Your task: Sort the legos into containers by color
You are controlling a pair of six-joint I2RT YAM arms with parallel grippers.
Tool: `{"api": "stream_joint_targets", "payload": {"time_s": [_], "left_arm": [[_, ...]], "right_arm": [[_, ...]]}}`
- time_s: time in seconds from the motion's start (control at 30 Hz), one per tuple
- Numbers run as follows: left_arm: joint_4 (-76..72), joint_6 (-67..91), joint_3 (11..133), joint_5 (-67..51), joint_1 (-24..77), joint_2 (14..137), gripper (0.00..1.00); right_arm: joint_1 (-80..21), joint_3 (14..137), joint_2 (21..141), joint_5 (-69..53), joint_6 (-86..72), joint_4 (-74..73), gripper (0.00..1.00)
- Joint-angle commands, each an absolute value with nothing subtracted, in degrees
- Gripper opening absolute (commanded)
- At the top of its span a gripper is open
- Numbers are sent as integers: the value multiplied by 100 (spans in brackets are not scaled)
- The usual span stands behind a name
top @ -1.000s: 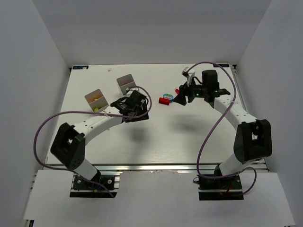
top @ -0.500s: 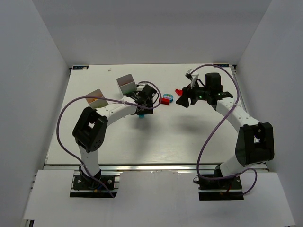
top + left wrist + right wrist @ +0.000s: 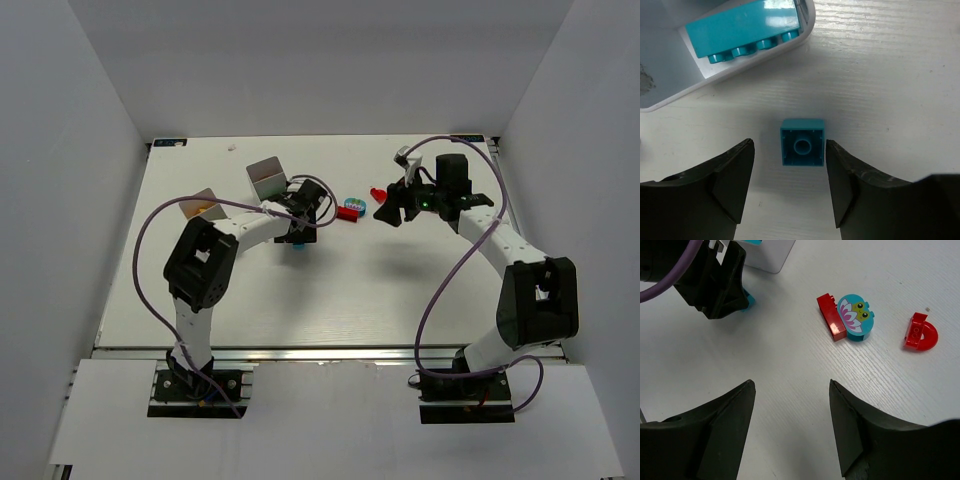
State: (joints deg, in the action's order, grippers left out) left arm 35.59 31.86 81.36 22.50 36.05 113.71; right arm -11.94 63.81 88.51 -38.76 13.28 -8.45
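Observation:
A small teal lego (image 3: 802, 142) lies studs-down on the table, level with the tips of my open left gripper (image 3: 789, 142). The left finger is clear of it and the right finger is close beside it. From above, the left gripper (image 3: 301, 213) hangs over this teal lego (image 3: 298, 246), next to one white container (image 3: 267, 177). That container (image 3: 740, 75) holds a long teal lego (image 3: 745, 30). My right gripper (image 3: 791, 385) is open over bare table, short of a red lego (image 3: 830, 323), a round multicoloured lego (image 3: 856, 317) and a red arch lego (image 3: 921, 332).
A second white container (image 3: 203, 205) stands left of the first, with a yellow piece inside. The left arm's black wrist (image 3: 715, 280) fills the upper left of the right wrist view. Grey walls close in the table on three sides.
The left arm moved down toward the teal lego, its jaws narrowing. The right gripper hardly moved.

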Motion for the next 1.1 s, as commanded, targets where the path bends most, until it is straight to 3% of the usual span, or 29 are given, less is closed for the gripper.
{"api": "stream_joint_targets", "payload": {"time_s": [0.0, 0.47, 0.73, 0.87, 1.07], "left_arm": [[3402, 3111, 8262, 2145, 3612, 11426, 69], [3112, 2997, 8183, 2057, 3603, 11558, 52], [2971, 3015, 8156, 1732, 3604, 11101, 25], [2988, 3050, 8103, 1836, 3604, 10565, 20], [3471, 3207, 8648, 2557, 3490, 10301, 21]], "right_arm": [[-1143, 6513, 8895, -3902, 1345, -712, 66], [-1090, 6513, 8930, -3929, 1362, -729, 66], [-1081, 6486, 8886, -3920, 1503, -809, 66], [-1081, 6425, 8842, -3929, 1547, -826, 66], [-1090, 6425, 8877, -3946, 1521, -826, 66]]}}
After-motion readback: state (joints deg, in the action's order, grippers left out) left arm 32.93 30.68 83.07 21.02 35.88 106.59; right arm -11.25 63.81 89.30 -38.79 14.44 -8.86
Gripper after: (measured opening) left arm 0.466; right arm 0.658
